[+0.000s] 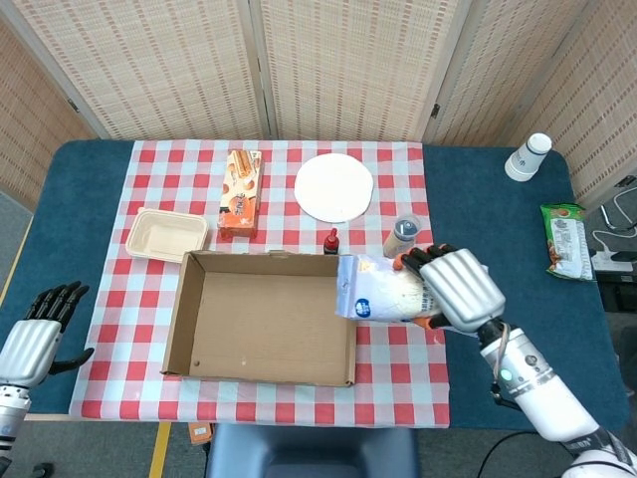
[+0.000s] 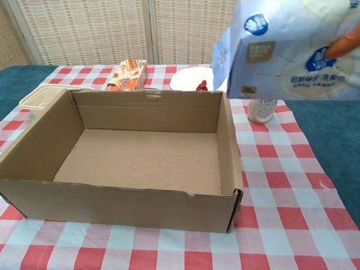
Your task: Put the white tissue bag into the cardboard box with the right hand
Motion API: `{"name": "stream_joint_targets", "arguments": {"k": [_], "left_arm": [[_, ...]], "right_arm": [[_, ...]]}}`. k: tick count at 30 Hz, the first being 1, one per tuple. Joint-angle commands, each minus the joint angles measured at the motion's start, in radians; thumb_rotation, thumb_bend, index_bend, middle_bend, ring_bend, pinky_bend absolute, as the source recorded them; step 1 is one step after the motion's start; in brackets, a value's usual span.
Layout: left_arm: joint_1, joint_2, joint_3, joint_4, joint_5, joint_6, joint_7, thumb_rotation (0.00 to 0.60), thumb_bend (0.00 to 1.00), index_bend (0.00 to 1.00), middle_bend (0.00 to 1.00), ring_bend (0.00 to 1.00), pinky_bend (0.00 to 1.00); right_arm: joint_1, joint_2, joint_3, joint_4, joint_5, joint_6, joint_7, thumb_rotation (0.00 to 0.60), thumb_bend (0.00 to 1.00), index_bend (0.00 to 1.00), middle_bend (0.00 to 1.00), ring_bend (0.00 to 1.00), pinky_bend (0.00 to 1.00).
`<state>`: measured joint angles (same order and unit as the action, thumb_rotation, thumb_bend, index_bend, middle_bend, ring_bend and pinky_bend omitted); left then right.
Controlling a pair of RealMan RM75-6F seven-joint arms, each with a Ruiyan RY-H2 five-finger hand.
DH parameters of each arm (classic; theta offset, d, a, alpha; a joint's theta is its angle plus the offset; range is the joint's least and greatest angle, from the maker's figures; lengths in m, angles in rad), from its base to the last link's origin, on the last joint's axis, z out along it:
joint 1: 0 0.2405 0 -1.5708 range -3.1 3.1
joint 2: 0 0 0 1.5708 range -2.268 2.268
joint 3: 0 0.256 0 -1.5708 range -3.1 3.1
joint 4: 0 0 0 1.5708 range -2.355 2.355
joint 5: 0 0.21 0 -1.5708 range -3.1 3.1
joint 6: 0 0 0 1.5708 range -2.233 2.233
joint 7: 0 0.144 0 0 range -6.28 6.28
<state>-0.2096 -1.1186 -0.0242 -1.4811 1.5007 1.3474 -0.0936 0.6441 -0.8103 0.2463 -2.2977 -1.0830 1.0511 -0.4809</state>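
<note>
My right hand (image 1: pixel 460 289) grips the white tissue bag (image 1: pixel 381 294) from above and holds it in the air. The bag (image 2: pixel 287 48) hangs over the right wall of the open cardboard box (image 1: pixel 264 317), its left end past the box's rim. In the chest view only an orange fingertip (image 2: pixel 342 48) shows on the bag at the top right. The box (image 2: pixel 121 160) has nothing inside. My left hand (image 1: pixel 35 334) hovers over the table's left end, holding nothing, fingers apart.
Behind the box stand a small red-capped bottle (image 1: pixel 330 241), a lidded jar (image 1: pixel 401 237), a white plate (image 1: pixel 333 187), an orange snack box (image 1: pixel 240 192) and a beige food container (image 1: pixel 166 234). A paper cup (image 1: pixel 527 156) and a green packet (image 1: pixel 564 240) lie far right.
</note>
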Motion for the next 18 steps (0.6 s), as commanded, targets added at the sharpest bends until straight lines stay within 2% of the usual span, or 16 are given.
{"name": "stream_joint_targets", "arguments": {"k": [1,10,18], "left_arm": [[0.002,0.003,0.001,-0.002,0.005,0.006,-0.002,0.600,0.21,0.00,0.00,0.00,0.07],[0.008,0.012,-0.003,0.003,0.002,0.018,-0.028,0.600,0.21,0.00,0.00,0.00,0.07],[0.005,0.015,-0.001,0.002,0.006,0.013,-0.036,0.600,0.21,0.00,0.00,0.00,0.07]], "right_arm": [[0.104,-0.130,0.038,0.040,0.037,-0.028,-0.062,0.600,0.00,0.54,0.37,0.35,0.52],[0.329,-0.426,0.050,0.191,0.255,-0.047,-0.209,0.600,0.00,0.50,0.37,0.35,0.52],[0.445,-0.601,0.067,0.317,0.374,-0.007,-0.251,0.600,0.00,0.50,0.37,0.35,0.52]]}}
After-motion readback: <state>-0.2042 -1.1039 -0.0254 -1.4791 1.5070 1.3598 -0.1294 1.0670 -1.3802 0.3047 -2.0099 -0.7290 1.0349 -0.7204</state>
